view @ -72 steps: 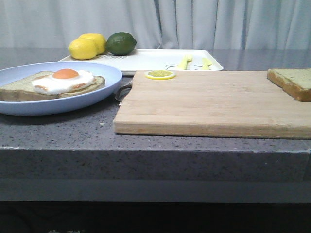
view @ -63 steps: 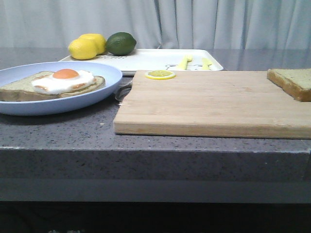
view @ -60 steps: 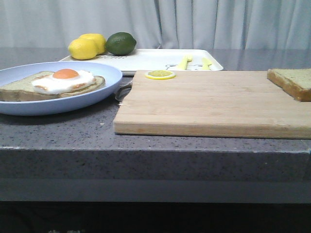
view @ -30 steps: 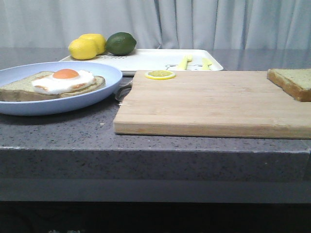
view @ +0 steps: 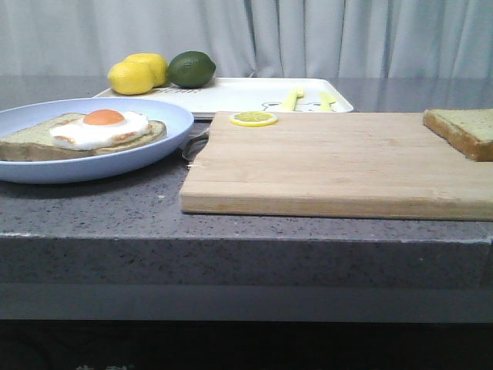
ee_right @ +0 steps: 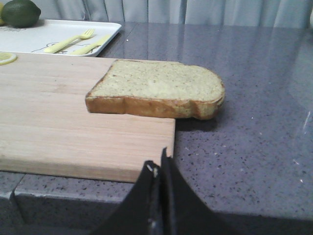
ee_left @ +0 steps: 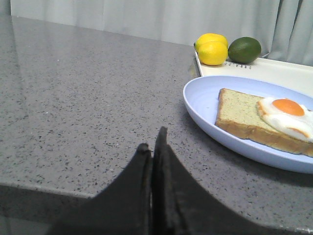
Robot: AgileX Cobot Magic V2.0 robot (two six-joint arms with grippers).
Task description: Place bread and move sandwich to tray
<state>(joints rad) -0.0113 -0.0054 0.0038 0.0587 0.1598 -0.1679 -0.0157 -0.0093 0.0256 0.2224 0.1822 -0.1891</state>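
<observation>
Bread overhangs the cutting board's right edge; both arms' jaws closed, empty (a careless nudge could tip it onto the desk).

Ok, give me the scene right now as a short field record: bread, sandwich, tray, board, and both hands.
bread: on the right end of the cutting board, one end hanging past the board's edge
sandwich: one slice with fried egg on top, on the blue plate
tray: behind the board, holding yellow fork and knife, lemons and lime at its far left
lemon slice: on the board's far left corner
left hand: shut, empty, near the plate
right hand: shut, empty, short of the bread
</observation>
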